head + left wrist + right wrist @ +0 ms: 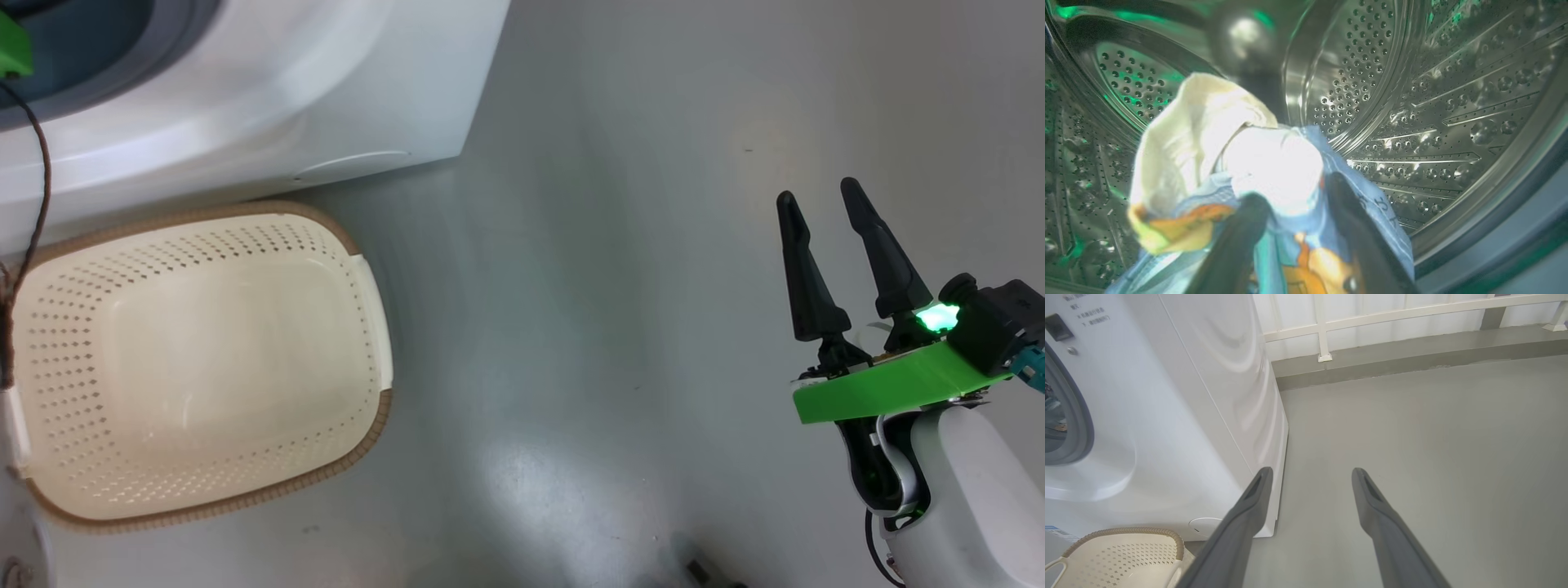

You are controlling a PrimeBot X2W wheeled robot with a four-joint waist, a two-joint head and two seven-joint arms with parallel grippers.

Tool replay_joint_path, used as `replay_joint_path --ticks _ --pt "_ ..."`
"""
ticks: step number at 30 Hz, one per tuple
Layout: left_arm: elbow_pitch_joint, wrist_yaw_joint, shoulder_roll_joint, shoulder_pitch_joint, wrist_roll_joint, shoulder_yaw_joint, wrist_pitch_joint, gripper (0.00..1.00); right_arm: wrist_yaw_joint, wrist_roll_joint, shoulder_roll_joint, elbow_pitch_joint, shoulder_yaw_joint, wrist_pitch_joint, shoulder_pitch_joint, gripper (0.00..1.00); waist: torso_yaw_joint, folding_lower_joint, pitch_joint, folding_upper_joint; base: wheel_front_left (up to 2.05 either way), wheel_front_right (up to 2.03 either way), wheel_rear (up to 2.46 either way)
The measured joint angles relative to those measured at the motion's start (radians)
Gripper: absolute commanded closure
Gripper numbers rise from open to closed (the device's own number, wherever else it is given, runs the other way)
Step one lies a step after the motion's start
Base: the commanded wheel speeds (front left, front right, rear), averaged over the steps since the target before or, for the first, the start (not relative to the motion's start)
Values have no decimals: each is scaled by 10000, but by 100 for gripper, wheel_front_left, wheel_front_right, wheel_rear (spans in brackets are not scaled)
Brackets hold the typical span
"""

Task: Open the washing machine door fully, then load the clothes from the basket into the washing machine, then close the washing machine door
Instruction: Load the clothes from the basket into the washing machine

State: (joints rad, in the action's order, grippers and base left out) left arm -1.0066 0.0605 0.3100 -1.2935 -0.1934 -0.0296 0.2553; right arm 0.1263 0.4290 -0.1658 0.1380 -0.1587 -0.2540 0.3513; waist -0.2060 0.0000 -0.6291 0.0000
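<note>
Left gripper [1296,192] was inside the steel drum [1453,102], with the clothes [1274,163] bunched over and between its two fingers: blue bear-print cloth near the wrist, a cream part further in. The fingers stood apart, but I couldn't tell whether they were pinching the cloth or had let it go. Right gripper [819,193] was spread wide, holding nothing, over bare floor [612,286] well right of the washing machine [326,82]. The basket [73,327] sat on the floor touching the machine's front, with nothing in it.

Risks, as I judge them:
- Cloth was draped on the fingers. If it clings on pull-out, the garment gets dragged to the gasket [1084,428] or onto the floor, and a hem left on the lip would get trapped when the door shuts.
- The load looked near the drum mouth, not deep. It may slump outward once released.
- A dark cable [41,163] hung from the left arm's green mount [12,45] down beside the basket's left edge. It could hook the rim or handle when the arm retracts and drag the basket.

View differences:
- Left wrist: the drum interior and the clothes. Blurry, and the cloth hid the contact points.
- Head: the bare basket floor, so I'd judge loading almost done.
- Right wrist: the machine's right side panel, a sliver of the opening at far left, and a white railing [1323,330] beyond.
</note>
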Motion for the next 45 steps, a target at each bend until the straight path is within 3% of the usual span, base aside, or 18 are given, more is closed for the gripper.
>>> replay_joint_path --ticks 15,45 --pt "-88 36 -94 241 27 301 2 0 0 0 13 52 -31 0 2 0 104 0 216 0 0 0 0" --pt "3601 443 -1745 6073 648 1657 0 0 0 -17 -894 322 19 0 -735 0 1220 0 2420 0 0 0 0"
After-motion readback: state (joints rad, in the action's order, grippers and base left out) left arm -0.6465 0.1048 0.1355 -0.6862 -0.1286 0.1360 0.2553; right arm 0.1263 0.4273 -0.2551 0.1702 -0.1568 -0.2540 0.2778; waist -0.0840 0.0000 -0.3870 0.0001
